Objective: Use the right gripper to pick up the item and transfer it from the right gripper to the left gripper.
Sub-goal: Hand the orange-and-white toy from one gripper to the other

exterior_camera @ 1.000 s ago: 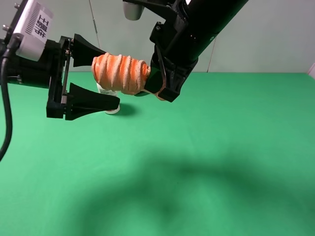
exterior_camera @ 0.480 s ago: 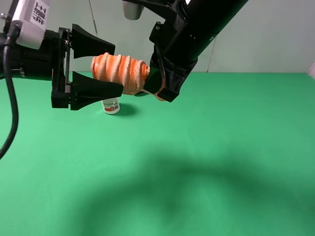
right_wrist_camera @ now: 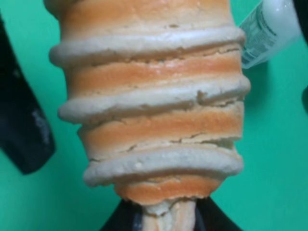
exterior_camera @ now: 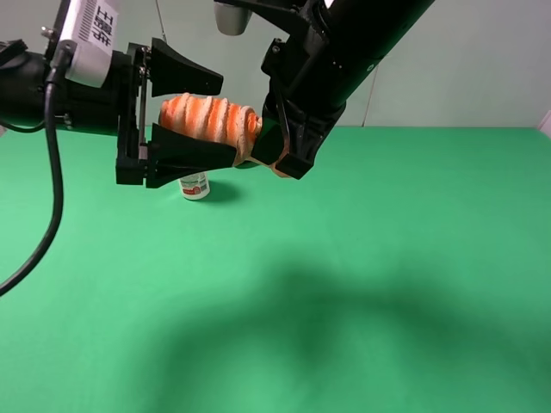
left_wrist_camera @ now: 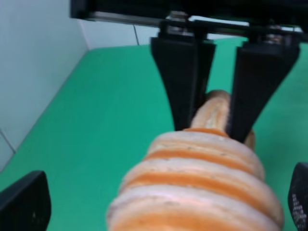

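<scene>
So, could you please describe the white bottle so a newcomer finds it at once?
Start at the green table, then the left gripper with its white box. Just below its lower finger sits the white bottle: labelled, on the table, unlike the orange-striped roll held in mid-air.

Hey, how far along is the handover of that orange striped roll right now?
Done: the item is off the green table, lifted in the right gripper, which is shut on one end. In hand: the left gripper is open, its fingers on either side of the free end. Left: close the left gripper, then release the right.
</scene>
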You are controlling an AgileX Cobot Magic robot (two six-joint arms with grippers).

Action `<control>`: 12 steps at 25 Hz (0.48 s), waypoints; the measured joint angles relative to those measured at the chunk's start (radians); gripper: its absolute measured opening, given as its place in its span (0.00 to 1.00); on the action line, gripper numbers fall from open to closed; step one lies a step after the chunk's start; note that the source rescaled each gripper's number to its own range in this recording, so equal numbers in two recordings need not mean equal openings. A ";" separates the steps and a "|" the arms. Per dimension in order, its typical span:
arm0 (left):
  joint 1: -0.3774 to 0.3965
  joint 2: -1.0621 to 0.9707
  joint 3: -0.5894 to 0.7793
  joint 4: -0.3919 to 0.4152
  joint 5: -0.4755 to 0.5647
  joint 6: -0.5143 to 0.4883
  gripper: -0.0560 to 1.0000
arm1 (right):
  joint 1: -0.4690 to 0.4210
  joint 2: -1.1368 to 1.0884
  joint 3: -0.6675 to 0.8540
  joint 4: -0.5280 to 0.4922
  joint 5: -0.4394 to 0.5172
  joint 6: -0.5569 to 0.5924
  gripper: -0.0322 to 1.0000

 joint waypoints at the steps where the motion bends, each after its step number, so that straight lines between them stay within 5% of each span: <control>1: 0.000 0.000 0.000 0.000 -0.005 0.000 0.99 | 0.000 0.000 0.000 0.000 0.001 0.000 0.03; 12: 0.000 0.006 0.000 0.038 -0.029 -0.032 0.90 | 0.000 0.000 0.000 0.000 0.006 0.000 0.03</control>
